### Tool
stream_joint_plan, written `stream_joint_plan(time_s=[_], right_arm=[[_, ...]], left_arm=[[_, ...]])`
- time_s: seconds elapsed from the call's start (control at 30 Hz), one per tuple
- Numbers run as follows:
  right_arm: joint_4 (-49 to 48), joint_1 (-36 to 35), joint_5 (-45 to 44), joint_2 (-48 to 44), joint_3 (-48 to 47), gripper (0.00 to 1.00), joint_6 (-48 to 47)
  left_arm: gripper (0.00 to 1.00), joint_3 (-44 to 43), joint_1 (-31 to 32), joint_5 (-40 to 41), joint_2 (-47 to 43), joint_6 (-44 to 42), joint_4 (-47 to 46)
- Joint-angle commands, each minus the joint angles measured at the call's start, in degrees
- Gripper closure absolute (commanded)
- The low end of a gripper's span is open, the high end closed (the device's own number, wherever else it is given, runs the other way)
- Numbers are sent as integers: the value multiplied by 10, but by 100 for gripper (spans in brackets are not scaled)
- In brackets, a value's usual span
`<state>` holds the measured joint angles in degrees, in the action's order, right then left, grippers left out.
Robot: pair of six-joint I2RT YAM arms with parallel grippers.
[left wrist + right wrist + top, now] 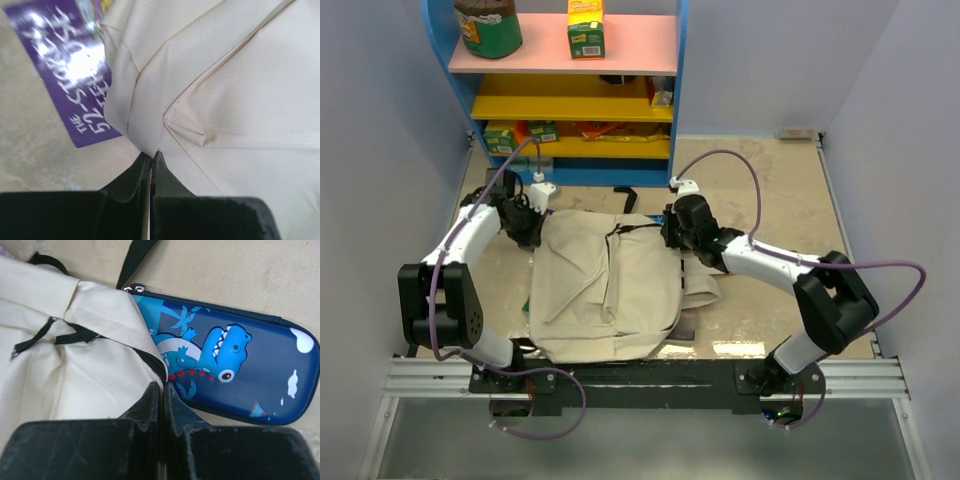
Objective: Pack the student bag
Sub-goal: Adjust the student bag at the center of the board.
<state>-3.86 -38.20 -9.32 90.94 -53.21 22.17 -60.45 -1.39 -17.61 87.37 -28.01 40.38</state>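
The student bag [605,290], a large beige canvas bag, lies flat in the middle of the table. My left gripper [532,235] is at its far left corner, jaws pressed together on a fold of the bag's edge [151,155]. A purple book [70,75] lies partly under the bag [225,100] there. My right gripper [670,232] is at the far right corner, shut on the bag's zipped edge [163,386]. A blue dinosaur pencil case [235,365] lies on the table right beside that edge, partly tucked under the bag's cloth [75,365].
A blue shelf unit [570,90] stands at the back, holding a jar [488,25] and a yellow-green box [586,28]. A black strap end [625,195] lies beyond the bag. Beige webbing straps [702,285] lie at the bag's right. Walls close in both sides.
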Motion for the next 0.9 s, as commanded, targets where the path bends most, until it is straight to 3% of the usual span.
stream_joint_plan(time_s=[0.0,0.2,0.47,0.57,0.6,0.7,0.73,0.87], right_arm=[[-11,-8,19,-72,4,100,20],[32,-69,0,-125,14,100,56],[-19,-219,-39,-74,95,98,174],[-30,-234,-53,-61,113,68,196],[-23,-234,-60,-66,114,53,197],[10,-233,-97,-104,99,40,175],[20,-232,-110,-123,78,38,162],[35,-190,-107,-135,33,37,89]], left_arm=[[100,-135,1,-60,-22,39,14],[100,-227,8,-64,16,72,6],[100,-278,71,21,101,94,-47],[100,-277,95,42,119,94,-53],[100,-275,99,43,120,93,-48],[79,-253,106,44,102,78,-48],[66,-246,108,42,84,71,-46],[44,-206,108,4,20,22,-21]])
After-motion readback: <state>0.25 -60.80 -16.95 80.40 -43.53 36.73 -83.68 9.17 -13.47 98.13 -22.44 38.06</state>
